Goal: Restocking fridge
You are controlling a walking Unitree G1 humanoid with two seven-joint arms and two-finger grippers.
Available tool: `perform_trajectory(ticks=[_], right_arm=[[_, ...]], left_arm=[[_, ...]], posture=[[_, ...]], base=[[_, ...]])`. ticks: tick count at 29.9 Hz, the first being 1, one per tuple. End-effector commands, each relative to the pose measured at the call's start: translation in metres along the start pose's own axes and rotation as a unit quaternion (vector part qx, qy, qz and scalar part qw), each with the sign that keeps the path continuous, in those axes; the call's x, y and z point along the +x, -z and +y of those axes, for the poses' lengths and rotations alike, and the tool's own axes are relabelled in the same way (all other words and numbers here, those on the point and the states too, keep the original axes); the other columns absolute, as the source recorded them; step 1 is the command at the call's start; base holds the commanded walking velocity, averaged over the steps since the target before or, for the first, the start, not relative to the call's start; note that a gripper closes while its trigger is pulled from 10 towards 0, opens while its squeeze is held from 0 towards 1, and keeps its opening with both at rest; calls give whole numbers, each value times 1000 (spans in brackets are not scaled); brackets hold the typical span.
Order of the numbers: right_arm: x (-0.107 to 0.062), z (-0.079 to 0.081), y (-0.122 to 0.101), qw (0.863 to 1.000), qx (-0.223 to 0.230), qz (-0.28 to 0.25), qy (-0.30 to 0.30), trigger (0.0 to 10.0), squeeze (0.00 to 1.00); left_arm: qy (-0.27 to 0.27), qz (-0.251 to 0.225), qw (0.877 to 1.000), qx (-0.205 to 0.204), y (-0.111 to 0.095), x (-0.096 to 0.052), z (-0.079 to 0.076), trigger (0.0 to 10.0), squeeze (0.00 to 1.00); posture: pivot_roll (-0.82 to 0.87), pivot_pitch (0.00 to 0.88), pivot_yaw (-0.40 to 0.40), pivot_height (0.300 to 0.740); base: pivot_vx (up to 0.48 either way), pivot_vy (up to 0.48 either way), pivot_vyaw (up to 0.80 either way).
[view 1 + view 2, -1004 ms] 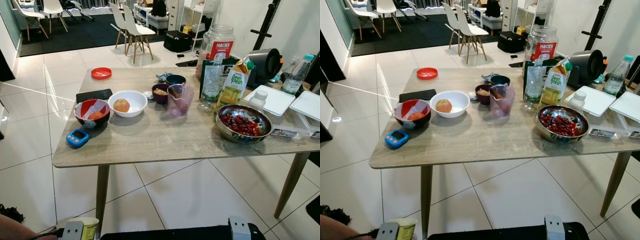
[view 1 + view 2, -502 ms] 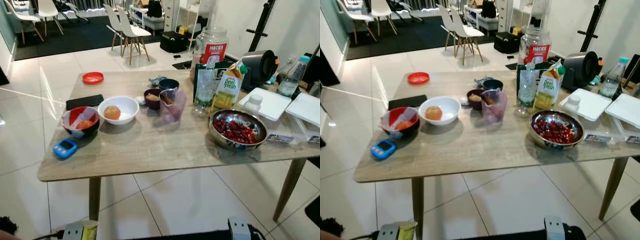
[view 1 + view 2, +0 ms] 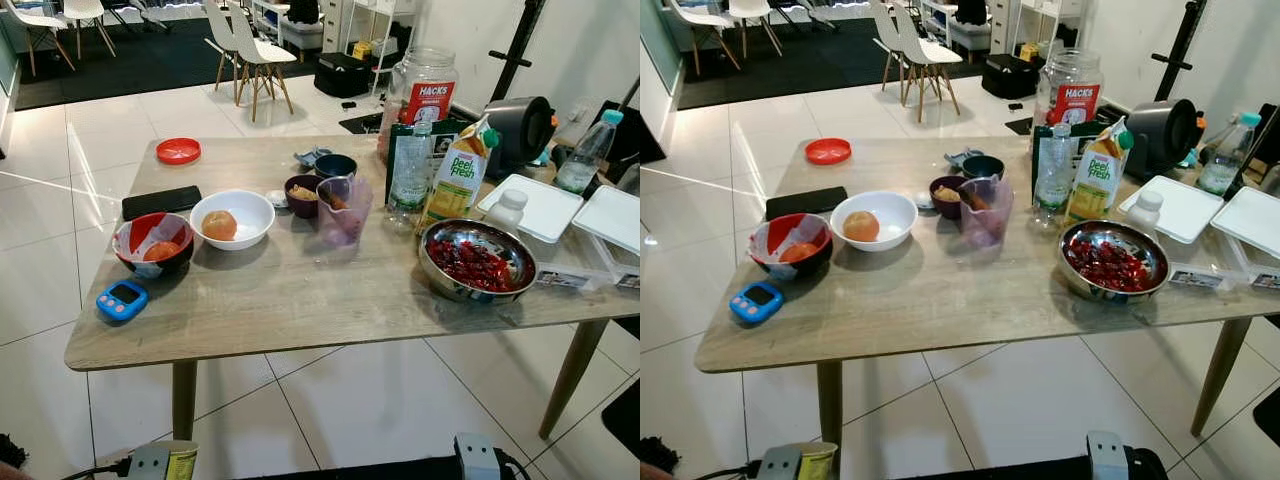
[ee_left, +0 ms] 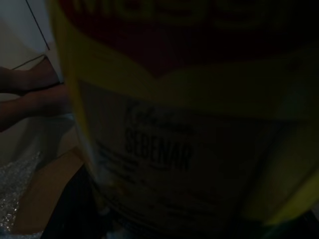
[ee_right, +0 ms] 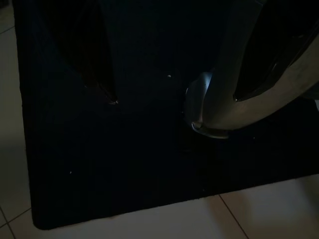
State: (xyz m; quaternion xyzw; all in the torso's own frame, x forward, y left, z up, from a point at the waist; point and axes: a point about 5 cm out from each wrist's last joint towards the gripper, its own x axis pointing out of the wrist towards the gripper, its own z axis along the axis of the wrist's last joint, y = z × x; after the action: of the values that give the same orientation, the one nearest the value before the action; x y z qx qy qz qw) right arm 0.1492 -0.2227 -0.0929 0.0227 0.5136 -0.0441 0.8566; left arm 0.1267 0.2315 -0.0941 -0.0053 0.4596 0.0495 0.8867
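A wooden table (image 3: 300, 290) stands in front of me with food on it: a Peel Fresh juice carton (image 3: 455, 180), a water bottle (image 3: 410, 175), a steel bowl of red fruit (image 3: 477, 262), a white bowl (image 3: 232, 218) holding a round orange thing, and a red bowl (image 3: 153, 243). Low at my left side, my left gripper (image 3: 150, 462) carries a yellow container (image 3: 181, 462). Its red and yellow label (image 4: 164, 124) sits right against the left wrist camera. My right arm (image 3: 468, 455) hangs idle over a black mat (image 5: 149, 164).
A purple cup (image 3: 343, 210), a large Hacks jar (image 3: 422, 92), a blue timer (image 3: 122, 299), a red lid (image 3: 178, 151) and white lidded boxes (image 3: 545, 205) also sit on the table. Tiled floor (image 3: 380, 400) lies before it. White chairs (image 3: 245, 50) stand beyond. A person's hand (image 4: 30, 94) is near the container.
The whole picture has shifted as I moved, and the table now sits slightly further left and closer. A person's arm at the lower left edge has dropped out of the picture.
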Motion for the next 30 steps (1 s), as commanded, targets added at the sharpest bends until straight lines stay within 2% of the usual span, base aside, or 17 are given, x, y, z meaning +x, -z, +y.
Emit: perform_trajectory(ticks=[1, 12, 25, 30], right_arm=[[0, 2, 5, 1000, -3, 9, -2, 10000, 0], [-4, -12, 13, 1000, -5, 17, 11, 10000, 0], [-3, -11, 13, 1000, 17, 20, 14, 10000, 0], [-4, -9, 19, 999, 17, 35, 12, 10000, 0]], left_arm=[[-2, 8, 1000, -10, 5, -1, 1, 10000, 0], [-8, 4, 1000, -19, 3, -2, 4, 10000, 0], [-14, 10, 1000, -18, 7, -4, 10, 10000, 0], [-14, 10, 1000, -18, 8, -4, 11, 10000, 0]], posture=[[-36, 0, -10, 740], [-38, 0, -9, 740], [-36, 0, -2, 740], [-31, 0, 3, 740]], base=[[0, 0, 0], [0, 0, 0], [0, 0, 0], [0, 0, -769]])
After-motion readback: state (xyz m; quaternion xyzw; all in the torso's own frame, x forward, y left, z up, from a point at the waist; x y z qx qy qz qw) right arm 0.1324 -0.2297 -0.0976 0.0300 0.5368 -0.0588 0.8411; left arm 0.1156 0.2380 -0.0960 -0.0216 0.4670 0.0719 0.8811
